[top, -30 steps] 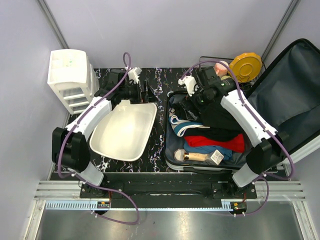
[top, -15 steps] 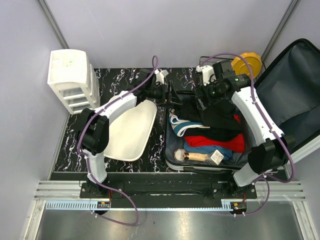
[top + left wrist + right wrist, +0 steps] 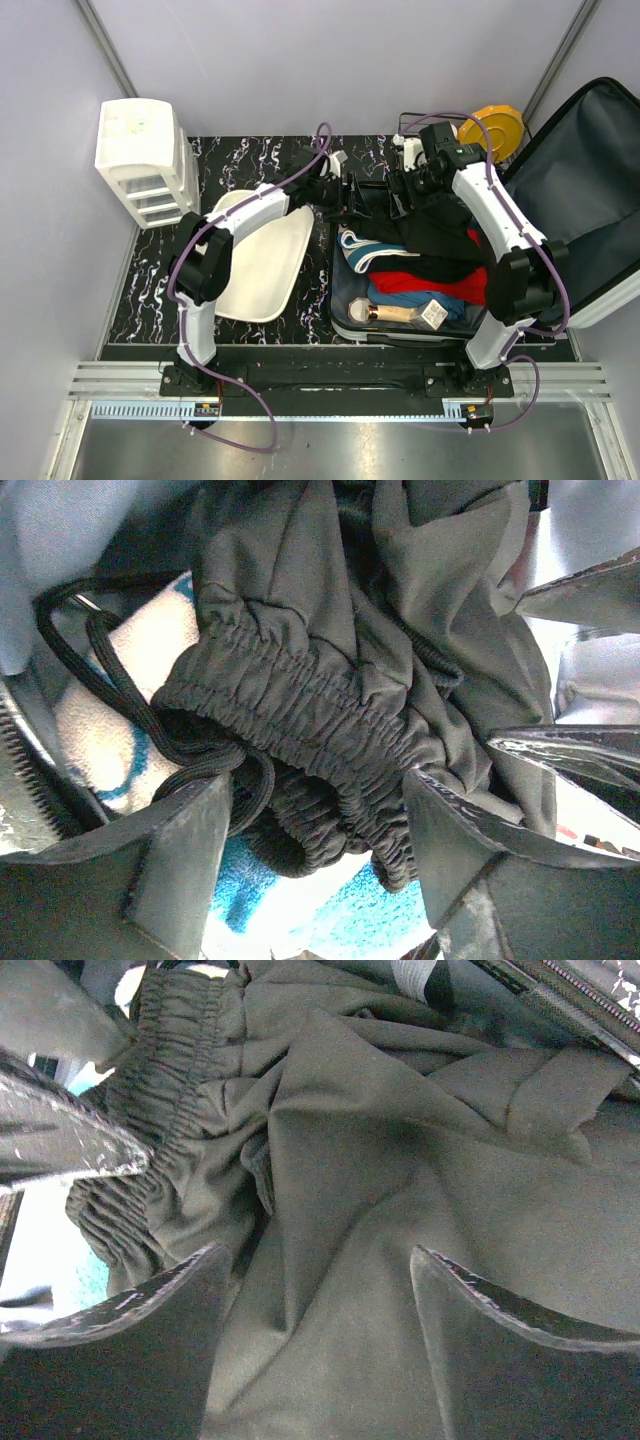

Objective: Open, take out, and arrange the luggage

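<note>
Both arms meet over the open luggage [image 3: 590, 170], upper centre.
Left gripper [image 3: 315, 802] and right gripper [image 3: 318, 1256]: fingers spread, straddling the dark garment [image 3: 330, 670].

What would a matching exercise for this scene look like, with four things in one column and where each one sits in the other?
Things: 1 white plastic tub; 2 white plastic drawer unit; 3 round yellow disc; 4 red fabric garment.
Places: A inside the open hard-shell suitcase; B far left corner of the black marbled table; C beyond the suitcase's far end; D on the table, left of the suitcase.
Pairs: 1-D, 2-B, 3-C, 4-A.
</note>
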You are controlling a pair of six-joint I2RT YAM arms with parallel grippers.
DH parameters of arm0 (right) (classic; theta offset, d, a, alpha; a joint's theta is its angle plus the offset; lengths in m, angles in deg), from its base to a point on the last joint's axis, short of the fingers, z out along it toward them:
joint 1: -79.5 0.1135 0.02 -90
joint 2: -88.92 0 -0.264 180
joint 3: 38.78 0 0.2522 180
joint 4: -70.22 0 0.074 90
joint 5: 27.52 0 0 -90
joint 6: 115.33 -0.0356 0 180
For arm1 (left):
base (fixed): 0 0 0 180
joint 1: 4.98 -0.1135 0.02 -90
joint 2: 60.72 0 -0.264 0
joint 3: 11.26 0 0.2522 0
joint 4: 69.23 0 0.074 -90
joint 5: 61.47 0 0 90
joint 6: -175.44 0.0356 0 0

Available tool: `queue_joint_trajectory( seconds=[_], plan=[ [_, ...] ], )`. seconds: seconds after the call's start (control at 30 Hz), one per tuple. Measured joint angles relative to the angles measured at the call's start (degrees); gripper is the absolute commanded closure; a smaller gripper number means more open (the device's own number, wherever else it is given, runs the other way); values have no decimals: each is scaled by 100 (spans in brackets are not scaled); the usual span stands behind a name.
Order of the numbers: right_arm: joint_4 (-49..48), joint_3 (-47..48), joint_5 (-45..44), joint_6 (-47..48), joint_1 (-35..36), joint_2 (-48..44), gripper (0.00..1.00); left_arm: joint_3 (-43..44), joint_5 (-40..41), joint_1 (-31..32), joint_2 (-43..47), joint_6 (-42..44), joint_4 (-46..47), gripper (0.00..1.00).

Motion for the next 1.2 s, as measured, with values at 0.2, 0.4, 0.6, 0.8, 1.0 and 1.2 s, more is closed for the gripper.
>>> queue_joint_trajectory(
  seconds=[0.2,0.4,0.6,0.8,1.0,1.2],
  plan=[
    [-37,0,24,-42,-2,131,76,166,-94,133,-260,-17,-48,70],
    [-2,243,118,-42,-42,157,100,525,-527,131,-398,46,24,100],
    [42,852,321,-61,-72,157,100,879,-660,153,-356,173,291,100],
    [63,1480,466,-79,-83,157,100,988,-678,199,-35,273,321,100],
    [177,2271,664,-59,-59,275,100,1019,-675,168,450,452,264,100],
    [245,3246,817,98,299,713,100,916,-656,-90,986,503,116,100]
  ],
)
